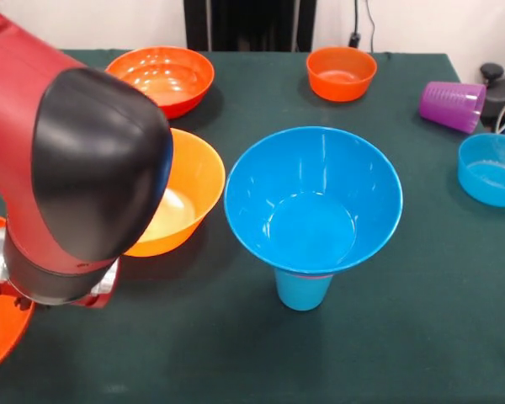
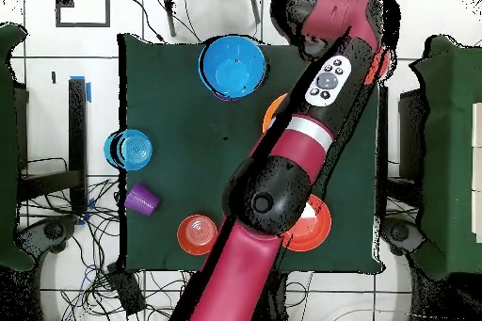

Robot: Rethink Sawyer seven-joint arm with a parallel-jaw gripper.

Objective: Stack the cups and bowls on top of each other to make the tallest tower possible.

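Observation:
The tower (image 1: 313, 202) stands mid-table: a large blue bowl nested on a light blue cup (image 1: 303, 290), with a thin pink rim showing between them. In the overhead view the tower (image 2: 232, 66) sits near the upper table edge. A yellow-orange bowl (image 1: 189, 181) lies left of it, half hidden by my arm. At the back stand a large red-orange bowl (image 1: 164, 76) and a small orange bowl (image 1: 341, 71). The purple cup (image 1: 452, 105) lies on its side. A small blue bowl (image 1: 492, 168) sits at the right edge. My gripper (image 1: 8, 286) is mostly hidden under the arm's last link.
My bulky red and black arm (image 1: 76, 168) fills the left of the front view and crosses the table (image 2: 169, 110) in the overhead view. An orange-red curved thing (image 1: 0, 332) shows at the lower left edge below the arm's end. Cables lie on the floor beside the table.

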